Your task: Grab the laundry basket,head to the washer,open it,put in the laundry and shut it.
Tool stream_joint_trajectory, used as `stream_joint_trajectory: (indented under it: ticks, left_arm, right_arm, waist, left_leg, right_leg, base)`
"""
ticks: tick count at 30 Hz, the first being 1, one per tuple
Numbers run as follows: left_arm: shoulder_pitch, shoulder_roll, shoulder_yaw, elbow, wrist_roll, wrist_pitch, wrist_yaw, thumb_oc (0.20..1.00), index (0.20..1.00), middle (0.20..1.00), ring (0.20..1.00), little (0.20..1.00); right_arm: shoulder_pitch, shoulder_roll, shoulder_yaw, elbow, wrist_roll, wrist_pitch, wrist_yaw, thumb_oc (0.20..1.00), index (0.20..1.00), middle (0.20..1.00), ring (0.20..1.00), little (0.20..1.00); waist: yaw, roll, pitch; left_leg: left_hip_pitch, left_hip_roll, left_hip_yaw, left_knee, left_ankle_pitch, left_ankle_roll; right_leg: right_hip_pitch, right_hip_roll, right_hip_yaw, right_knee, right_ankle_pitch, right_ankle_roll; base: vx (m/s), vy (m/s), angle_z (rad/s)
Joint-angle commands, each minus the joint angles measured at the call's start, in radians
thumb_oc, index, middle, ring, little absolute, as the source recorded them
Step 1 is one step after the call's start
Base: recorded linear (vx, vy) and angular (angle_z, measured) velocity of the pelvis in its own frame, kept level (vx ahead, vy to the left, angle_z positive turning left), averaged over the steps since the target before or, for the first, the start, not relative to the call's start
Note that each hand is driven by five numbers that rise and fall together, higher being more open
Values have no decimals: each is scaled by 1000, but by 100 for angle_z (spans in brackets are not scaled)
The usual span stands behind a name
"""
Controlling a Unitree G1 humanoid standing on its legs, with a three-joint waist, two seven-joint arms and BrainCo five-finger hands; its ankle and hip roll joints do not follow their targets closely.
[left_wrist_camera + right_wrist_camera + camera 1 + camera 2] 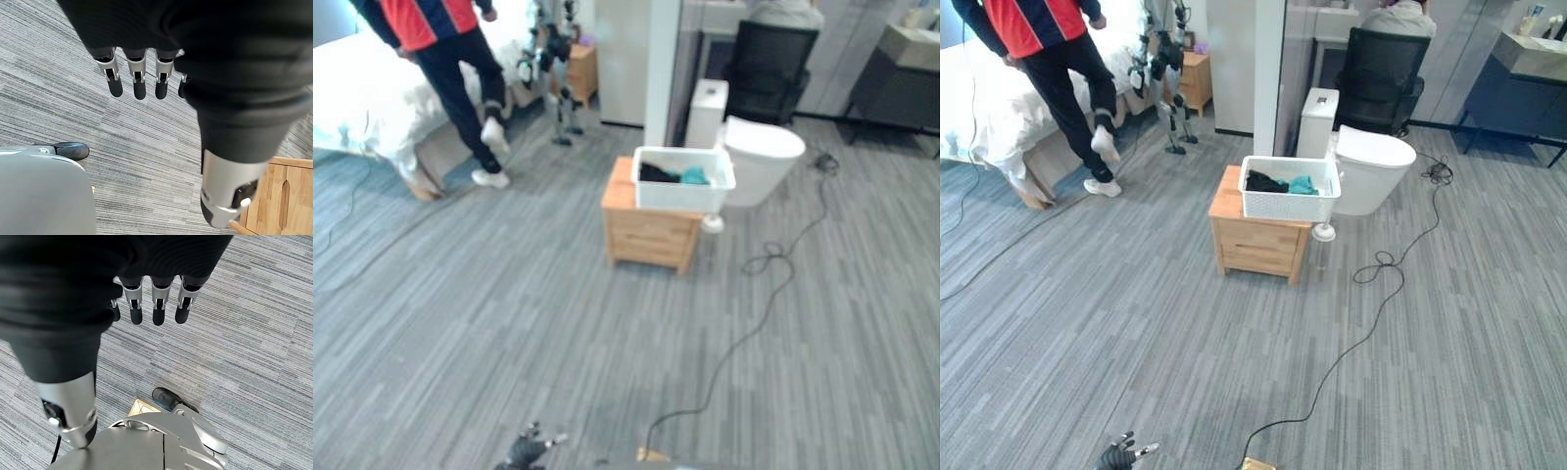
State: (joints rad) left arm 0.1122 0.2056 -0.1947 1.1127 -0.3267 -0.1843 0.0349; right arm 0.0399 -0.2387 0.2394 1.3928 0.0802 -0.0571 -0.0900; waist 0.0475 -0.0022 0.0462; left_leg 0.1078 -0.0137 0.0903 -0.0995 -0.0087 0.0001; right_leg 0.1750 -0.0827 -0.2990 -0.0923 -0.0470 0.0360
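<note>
A wooden table was seen beside a toilet; on it was set the white laundry basket, laundry inside. Left robot hand and right robot hand were hung with fingers straight, empty.

The person is cut off above the chest (top edge); basket hides most laundry.

The laundry basket looks like matt white perforated plastic, holding soft black and teal cloth. It sits on a nightstand of pale, smooth-finished wood. The floor is grey, matt, finely striped carpet. The toilet looks glossy white.
</note>
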Motion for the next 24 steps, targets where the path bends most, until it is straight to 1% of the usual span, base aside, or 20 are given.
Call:
stream_joint_trajectory:
  ticks: [1,12,24]
  left_arm:
    - [-75,-42,-32,58,11,-14,-15,1000,1000,1000,1000,1000]
    - [-71,-38,-22,63,11,-14,-13,1000,1000,1000,1000,1000]
    - [-79,-30,-17,55,1,-17,-7,1000,1000,1000,1000,1000]
  right_arm:
    - [-40,-31,25,106,-11,6,3,1000,1000,1000,1000,1000]
    - [-42,-30,36,97,-15,7,6,1000,1000,1000,1000,1000]
    - [-48,-36,28,90,2,12,13,1000,1000,1000,1000,1000]
  waist:
    - [9,36,-11]
    - [12,32,-8]
    - [14,29,9]
  left_leg:
    - [-6,75,-25,12,-27,-59]
    - [-7,74,-25,12,-28,-57]
    - [-19,63,-18,12,-31,-45]
  right_leg:
    - [-5,-83,-25,5,14,107]
    - [-13,-83,-17,5,21,108]
    - [-34,-91,-1,5,30,114]
  base:
    - [0,0,0]
    - [0,0,0]
    - [18,18,-3]
